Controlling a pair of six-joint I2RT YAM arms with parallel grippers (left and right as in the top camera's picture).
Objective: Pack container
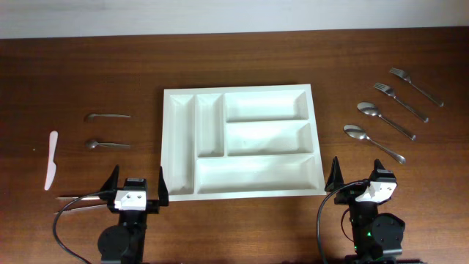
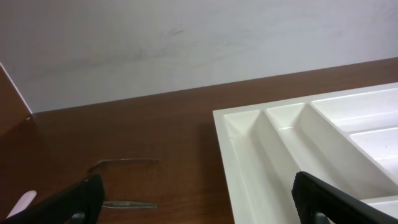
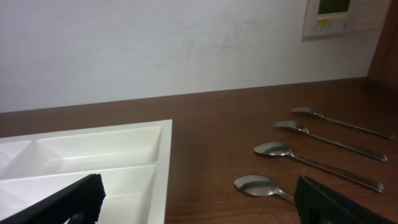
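Note:
The white five-compartment container (image 1: 316,147) lies empty in the middle of the table; it also shows in the left wrist view (image 2: 245,168) and the right wrist view (image 3: 163,168). To its right lie two spoons (image 1: 372,142) (image 1: 385,119) and two forks (image 1: 400,101) (image 1: 415,86). To its left lie two small spoons (image 1: 107,116) (image 1: 107,144) and a white plastic knife (image 1: 51,159). My left gripper (image 1: 136,185) is open and empty near the container's front left corner. My right gripper (image 1: 359,180) is open and empty near its front right corner.
A thin metal utensil (image 1: 84,196) lies by the left gripper near the front edge. A white wall (image 3: 155,43) stands behind the table, with a control panel (image 3: 333,15) on it.

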